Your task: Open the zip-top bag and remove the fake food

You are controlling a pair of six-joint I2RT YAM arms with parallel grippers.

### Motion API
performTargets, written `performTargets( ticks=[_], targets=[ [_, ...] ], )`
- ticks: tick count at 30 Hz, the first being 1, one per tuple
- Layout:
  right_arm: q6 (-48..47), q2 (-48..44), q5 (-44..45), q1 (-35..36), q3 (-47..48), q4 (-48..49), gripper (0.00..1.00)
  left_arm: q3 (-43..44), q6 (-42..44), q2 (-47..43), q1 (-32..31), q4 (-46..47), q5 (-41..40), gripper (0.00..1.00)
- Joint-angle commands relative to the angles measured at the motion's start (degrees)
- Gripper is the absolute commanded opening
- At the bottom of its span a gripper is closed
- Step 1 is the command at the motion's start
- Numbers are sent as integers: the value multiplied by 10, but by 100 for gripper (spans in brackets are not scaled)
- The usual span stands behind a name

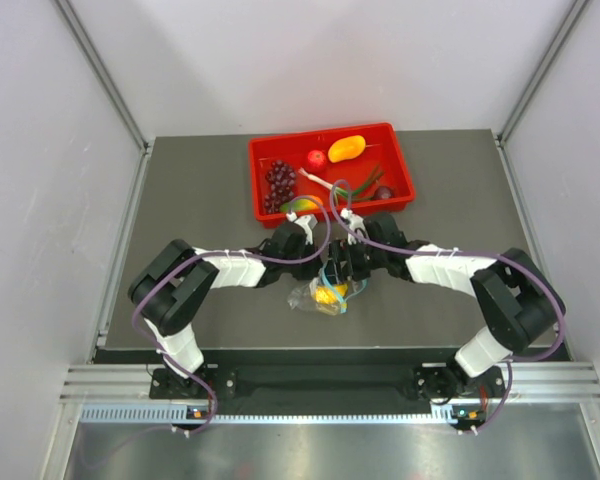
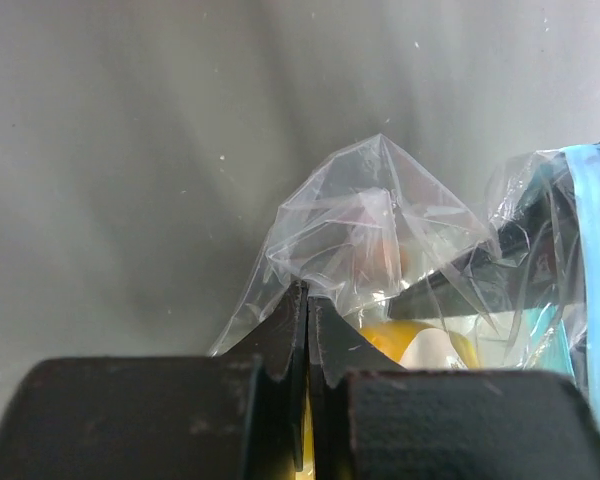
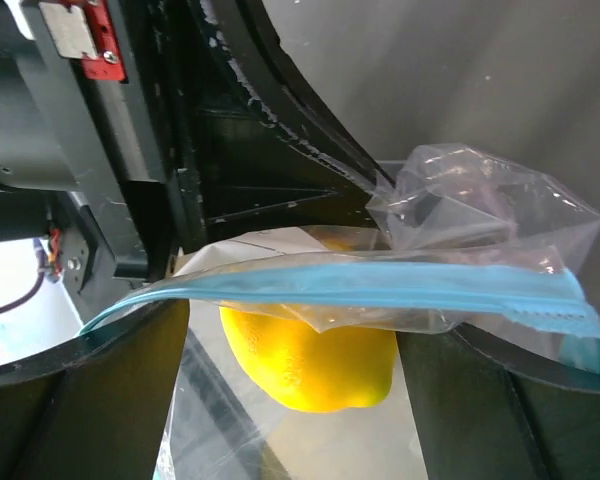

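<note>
— Between the tray (image 1: 255,180) and the arm bases (image 1: 175,378), the bag (image 1: 325,293) is sitting with the lemon (image 3: 310,365) showing through its film. I am not managing to tell whether it is resting on the bench (image 1: 180,200) or hanging clear.

— What is holding it?

— Only the left end effector (image 2: 307,297), which is pressing its jaws together on a thin peak of film. The right end effector (image 3: 295,330) is standing spread, with the zip strip (image 3: 380,285) lying across the gap between its fingers (image 3: 90,400), pinched by nothing.

— So what is worrying you?

— Slippage, mostly. That film is looking slick and crinkly, and the lemon's weight is probably pulling on one small pinch. Any tug could be dragging the film out of the jaws and dropping the bag.

— And the strip?

— I am not seeing whether it is sealed. If the right end effector is closing on both lips at once, it is likely clamping the seal shut, and pulling is only stretching the film.

— Anything else?

— Both end effectors are working very near each other, so a misjudged closing is risking a knock. And a freed lemon, being round, is likely rolling away from the tray toward the bench's near edge.
</note>
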Motion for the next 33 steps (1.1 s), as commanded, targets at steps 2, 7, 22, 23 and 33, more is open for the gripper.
performTargets(
  ticks=[2, 7, 22, 23, 33],
  targets=[
    [13, 17, -36, 9, 5, 72, 82, 18, -6, 2, -10, -1, 7, 0],
    [-23, 20, -53, 16, 11, 33, 81, 16, -1, -4, -11, -14, -7, 0],
    [-135, 17, -37, 65, 21, -73, 74, 9, -3, -19, -11, -19, -19, 0],
    [-137, 22, -35, 68, 19, -70, 68, 8, -3, -20, -11, -18, -18, 0],
    [-144, -31, 21, 80, 15, -115, 31, -10, -4, -35, -10, -17, -29, 0]
  ],
)
